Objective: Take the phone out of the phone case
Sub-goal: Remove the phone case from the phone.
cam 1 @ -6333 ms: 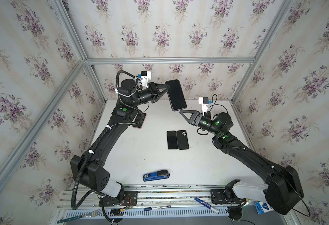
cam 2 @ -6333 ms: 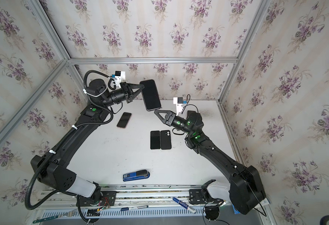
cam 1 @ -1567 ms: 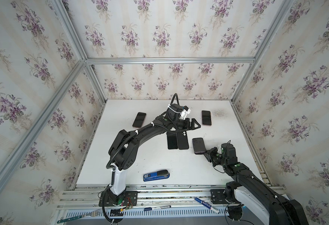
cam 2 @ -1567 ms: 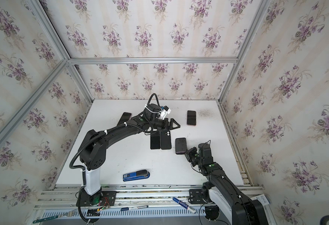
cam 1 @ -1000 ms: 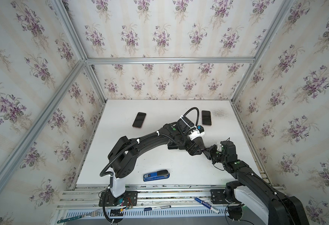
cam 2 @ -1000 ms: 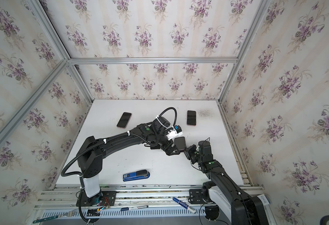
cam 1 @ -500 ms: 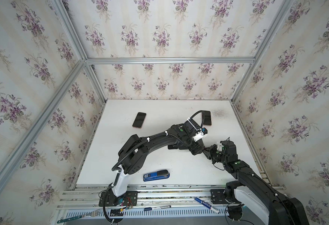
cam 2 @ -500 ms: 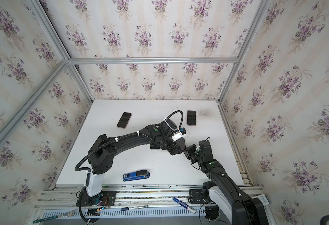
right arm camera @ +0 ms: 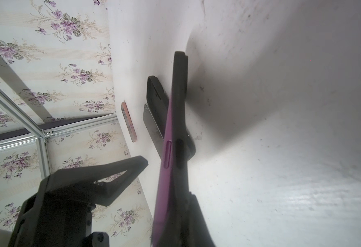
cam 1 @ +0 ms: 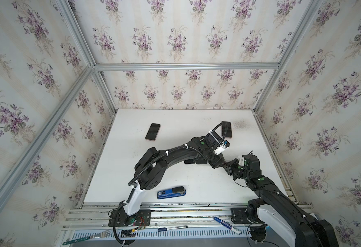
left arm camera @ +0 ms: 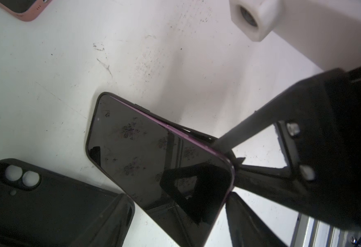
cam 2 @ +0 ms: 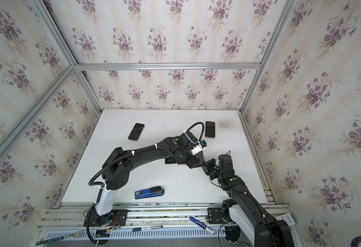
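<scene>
The phone [left arm camera: 154,154] has a dark screen and a purple edge [right arm camera: 166,162]. It is tilted up off the table in its black phone case [right arm camera: 180,119], whose rim [left arm camera: 188,130] stands off along one long side. My right gripper [right arm camera: 175,213] is shut on the case at one end, near the table's right side [cam 1: 228,165]. My left gripper [left arm camera: 175,198] reaches across from the left [cam 2: 196,163]. Its jaws are apart, straddling the same end of the phone, with a gap showing beside one finger [left arm camera: 115,213]. In both top views the phone is hidden by the grippers.
An empty black case [left arm camera: 47,205] with camera holes lies beside the left gripper, next to a dark phone partly under the left arm [cam 1: 194,161]. A pink-cased phone [cam 1: 153,131] and another phone [cam 2: 210,129] lie farther back. A blue stapler [cam 1: 171,192] sits near the front edge.
The left arm has come forward and down from near the back of the table to the phone in the right gripper, and its jaws have opened around it. The right arm has come down toward the table.
</scene>
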`<state>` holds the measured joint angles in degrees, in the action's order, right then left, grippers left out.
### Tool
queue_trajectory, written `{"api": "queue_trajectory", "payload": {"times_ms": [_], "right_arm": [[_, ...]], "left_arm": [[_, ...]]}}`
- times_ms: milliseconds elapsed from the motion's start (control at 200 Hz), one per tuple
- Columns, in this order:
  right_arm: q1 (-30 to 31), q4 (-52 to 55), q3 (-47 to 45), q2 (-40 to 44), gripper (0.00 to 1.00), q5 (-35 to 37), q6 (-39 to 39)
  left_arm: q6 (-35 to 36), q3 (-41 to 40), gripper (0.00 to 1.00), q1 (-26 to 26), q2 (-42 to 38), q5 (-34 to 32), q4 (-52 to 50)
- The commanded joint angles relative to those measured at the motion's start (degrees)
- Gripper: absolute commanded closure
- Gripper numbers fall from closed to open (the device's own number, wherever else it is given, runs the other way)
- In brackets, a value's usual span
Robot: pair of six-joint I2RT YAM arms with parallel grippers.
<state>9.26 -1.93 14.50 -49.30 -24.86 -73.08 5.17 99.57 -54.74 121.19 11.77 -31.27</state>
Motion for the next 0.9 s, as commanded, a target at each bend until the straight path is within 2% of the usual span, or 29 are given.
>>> {"api": "queue_trajectory", "payload": {"times_ms": [0, 105, 280, 705, 725, 894], "right_arm": [[0.06, -2.84, -0.32, 0.51, 1.00, -1.83, -1.29], [0.08, -2.99, -0.61, 0.78, 1.00, -1.94, -1.59], [0.06, -2.99, -0.70, 1.02, 1.00, -2.12, -1.61], [0.08, -4.01, -0.75, 0.58, 1.00, -2.47, -1.88], [0.06, -4.04, -0.75, 0.54, 1.00, -2.47, -1.83], [0.08, -3.83, -0.79, 0.67, 1.00, -2.52, -1.98]], "left_arm": [[0.01, 0.19, 0.33, 0.07, 0.21, -7.93, 0.07], [-0.46, 0.40, 0.39, -0.19, -0.11, -11.58, 0.15], [-0.06, 0.79, 0.44, -0.42, -0.25, -13.42, 0.33], [0.81, 1.16, 0.44, -0.54, -0.34, -14.32, 0.50], [0.79, 1.24, 0.48, -0.54, -0.25, -14.33, 0.48], [1.03, 1.38, 0.56, -0.62, 0.10, -14.68, 0.63]]}}
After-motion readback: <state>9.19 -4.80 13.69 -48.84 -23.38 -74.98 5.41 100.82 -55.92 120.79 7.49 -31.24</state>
